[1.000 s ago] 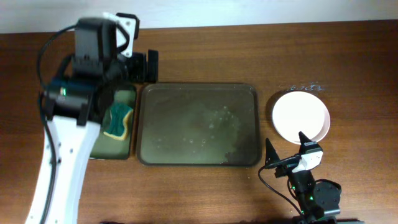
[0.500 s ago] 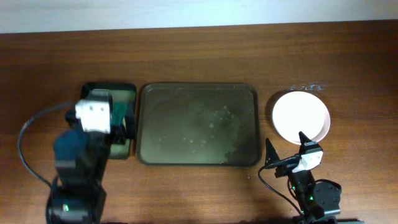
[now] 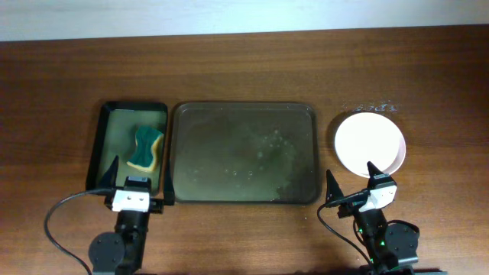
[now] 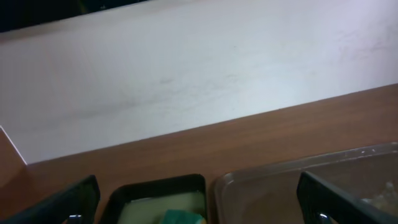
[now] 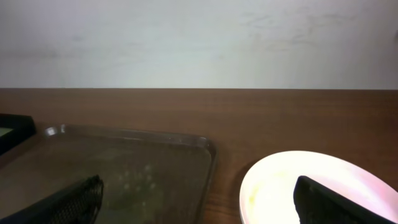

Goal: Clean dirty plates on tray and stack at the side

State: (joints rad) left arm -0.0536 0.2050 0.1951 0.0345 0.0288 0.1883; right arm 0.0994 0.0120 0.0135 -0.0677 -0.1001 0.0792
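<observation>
The white plates [image 3: 370, 142] lie stacked on the table right of the tray [image 3: 243, 153]; only the top one shows its face [image 5: 280, 186], with a faint yellowish smear. The dark brown tray carries only wet streaks and droplets. My left gripper [image 3: 140, 179] is open near the front edge, by the tray's front left corner, holding nothing; in its wrist view its fingers [image 4: 62, 205] frame the black tray and the brown tray's corner [image 4: 280, 180]. My right gripper [image 3: 351, 179] stands open and bare just in front of the plates, between them and the tray [image 5: 124, 162].
A narrow black tray [image 3: 107, 145] with a greenish inside sits left of the brown tray and holds a green and yellow sponge [image 3: 145, 149]. Small water drops [image 3: 374, 108] dot the wood behind the plates. A pale wall [image 5: 199, 37] runs behind the table.
My left arm has drawn back from over the black tray to the front edge of the table, uncovering the sponge. The right arm and the plates have not moved.
</observation>
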